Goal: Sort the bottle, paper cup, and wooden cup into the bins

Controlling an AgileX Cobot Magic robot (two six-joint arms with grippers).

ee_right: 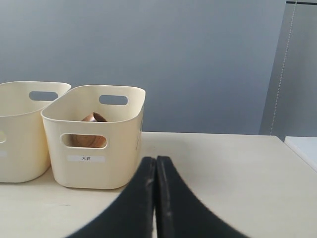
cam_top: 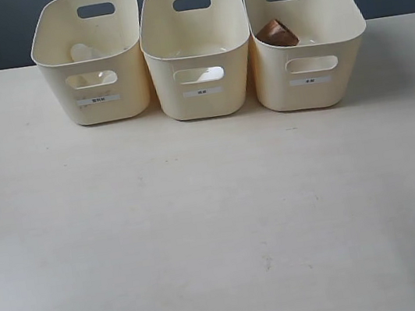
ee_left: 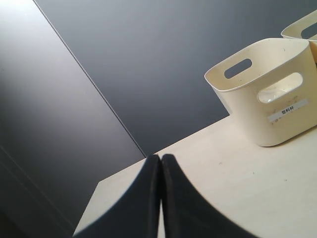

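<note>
- Neither arm shows in the exterior view; each gripper shows only in its own wrist view, cut off by the frame edge.
- Left gripper [ee_left: 159, 156]: two matte black, tapered fingers pressed flat together, nothing between them.
- Right gripper [ee_right: 156, 158]: the same, fingers shut against each other and empty.
- Left bin [cam_top: 127, 89]: a pale translucent shape [cam_top: 85, 53] lies inside, washed out against the cream wall. Cannot tell whether it is the bottle.
- Middle bin [cam_top: 165, 60]: the interior is cream on cream, with only a faint glint behind the front cut-out. Contents cannot be made out.
- Right bin [cam_top: 275, 85]: the wooden cup [cam_top: 277, 33] lies tilted against the left wall. It is reddish-brown, smooth and rounded. In the right wrist view it is partly hidden by the front wall (seen above the rim and through the handle slot).
- All three bins are glossy cream plastic with rounded corners and oval handle cut-outs, standing side by side at the back of the table [cam_top: 203, 227].
- Labels [cam_top: 97, 99]: small white strips, print too small to read in the exterior view.
- Table: pale, matte, faintly speckled.
</note>
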